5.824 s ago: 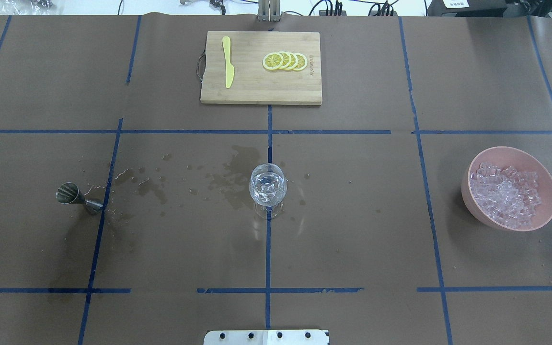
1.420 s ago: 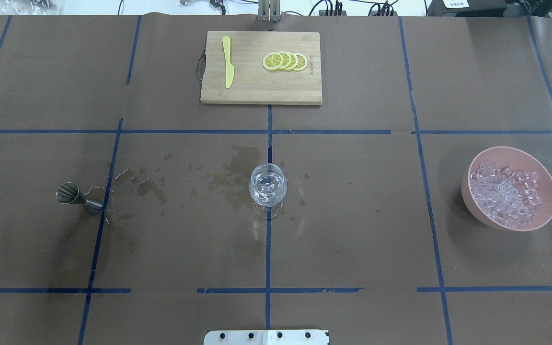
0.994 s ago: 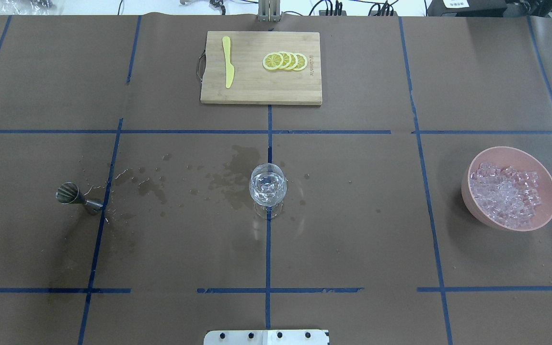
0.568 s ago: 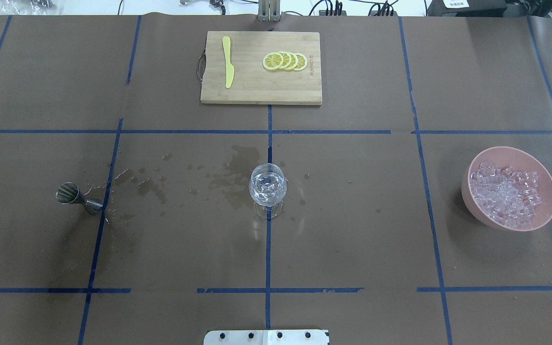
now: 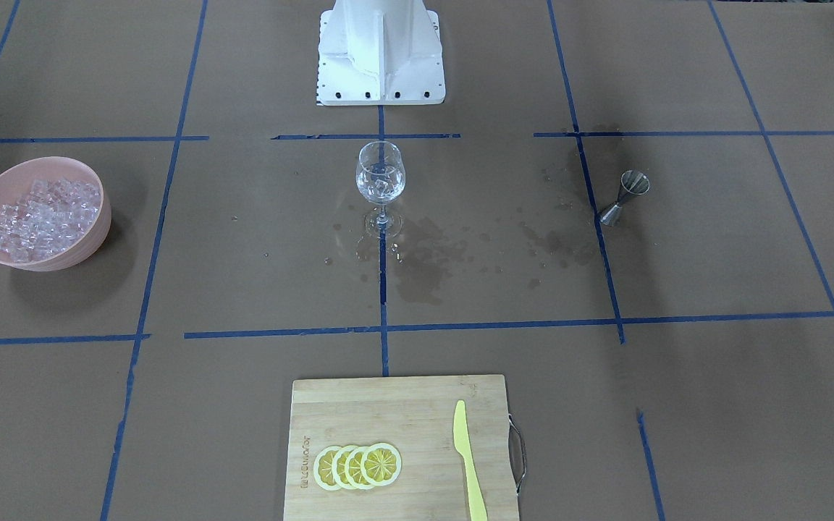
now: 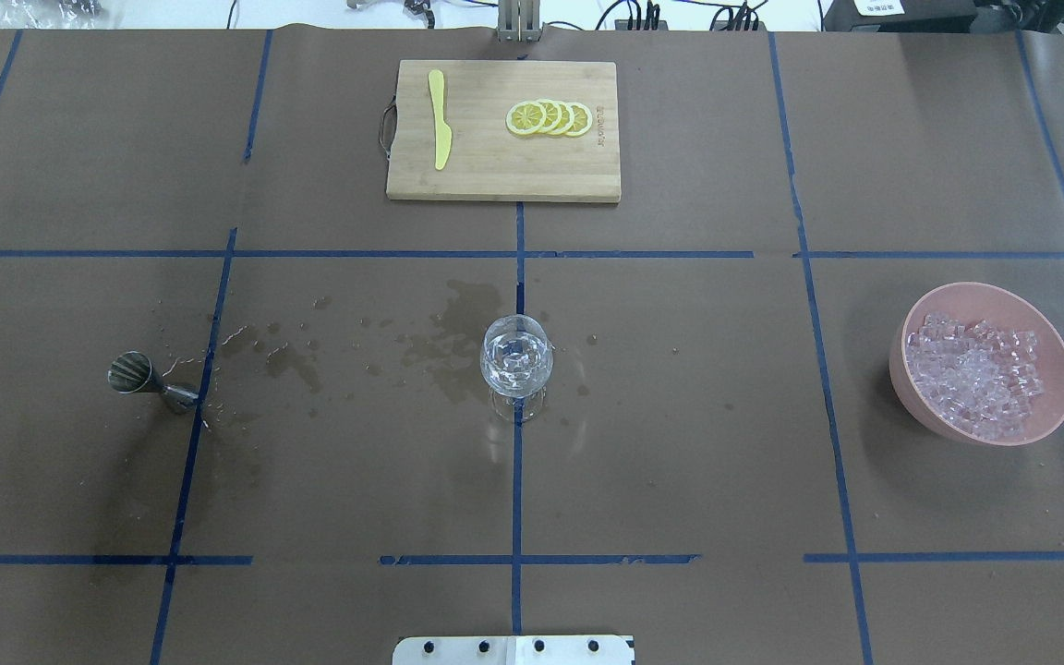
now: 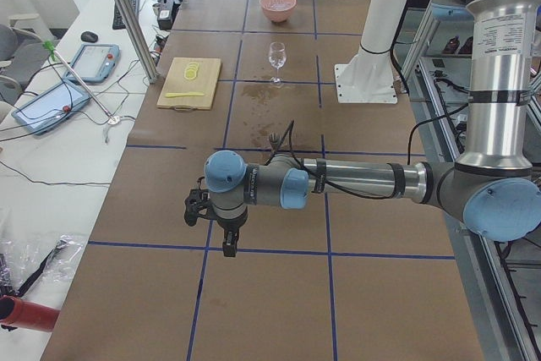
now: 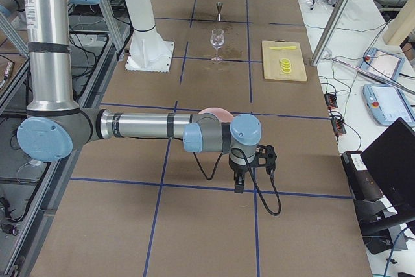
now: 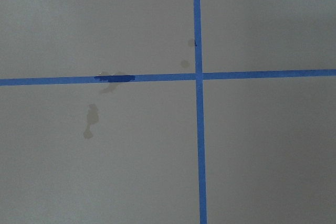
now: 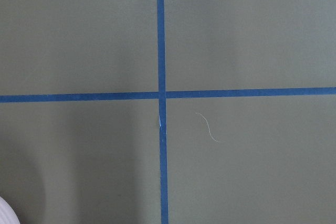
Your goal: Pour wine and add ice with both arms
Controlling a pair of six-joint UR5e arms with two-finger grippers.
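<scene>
A stemmed wine glass (image 6: 515,363) stands at the table's middle with clear ice cubes in it; I cannot tell wine from its clear contents. The pink bowl (image 6: 985,300) at the right is heaped with ice (image 6: 971,377). A steel jigger (image 6: 149,380) stands at the left. Both arms are stretched out low, away from the objects. The left gripper (image 7: 230,247) and the right gripper (image 8: 238,186) show only in the side views, pointing down over bare table. I cannot tell whether either is open or shut. Each wrist view shows tape lines on brown paper, the left one also wet stains and the right one the bowl's edge.
A wooden cutting board (image 6: 502,171) at the far edge carries lemon slices (image 6: 550,118) and a yellow knife (image 6: 440,120). Wet stains (image 6: 449,342) spread between glass and jigger. The white pedestal base (image 5: 381,51) stands at the robot's side of the table.
</scene>
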